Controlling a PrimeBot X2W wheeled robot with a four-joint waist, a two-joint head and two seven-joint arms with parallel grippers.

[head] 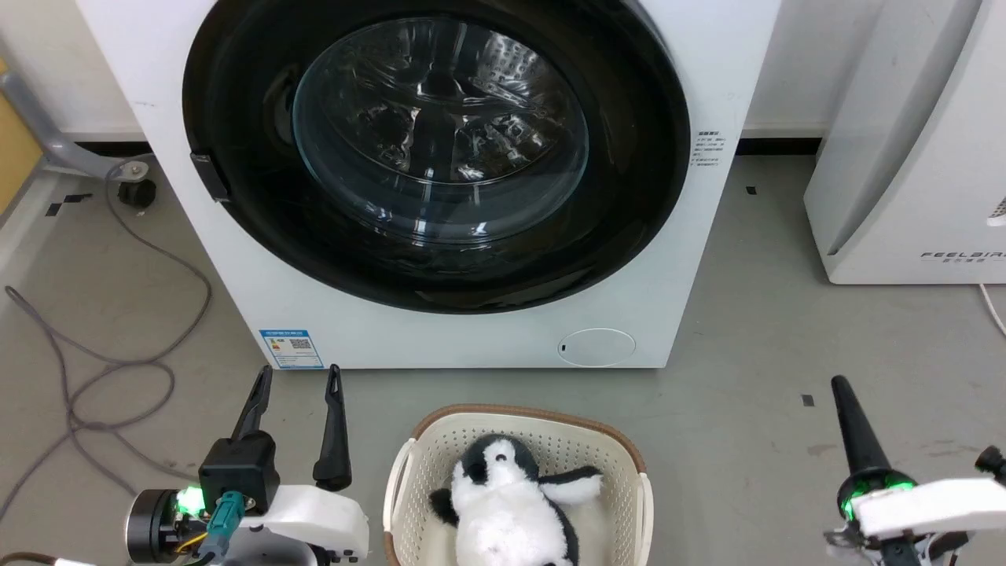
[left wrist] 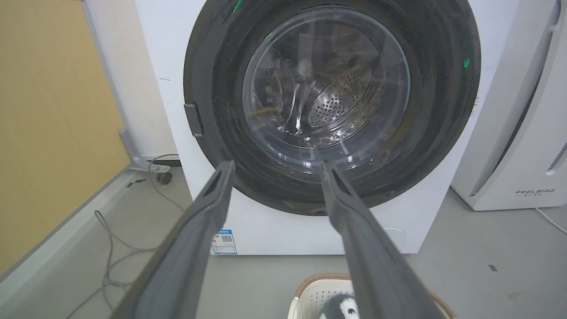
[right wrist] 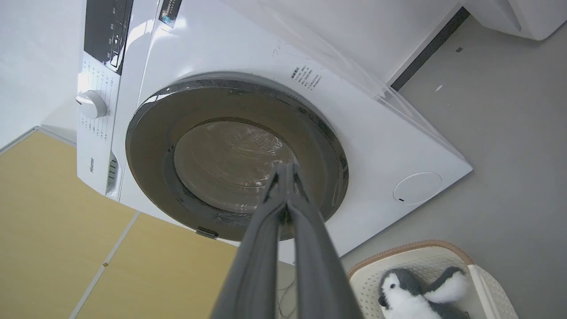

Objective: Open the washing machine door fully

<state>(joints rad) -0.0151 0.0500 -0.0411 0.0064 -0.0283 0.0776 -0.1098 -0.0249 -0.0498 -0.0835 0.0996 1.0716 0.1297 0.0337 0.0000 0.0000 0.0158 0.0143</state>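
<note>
Standing before the washing machine door (head: 437,153) (closed), basket (head: 520,413), plush penguin (head: 509,509)

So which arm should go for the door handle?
Probably left. The left gripper is open and nearer the handle on the left edge of the door; the right gripper is shut and off to the far side.
</note>
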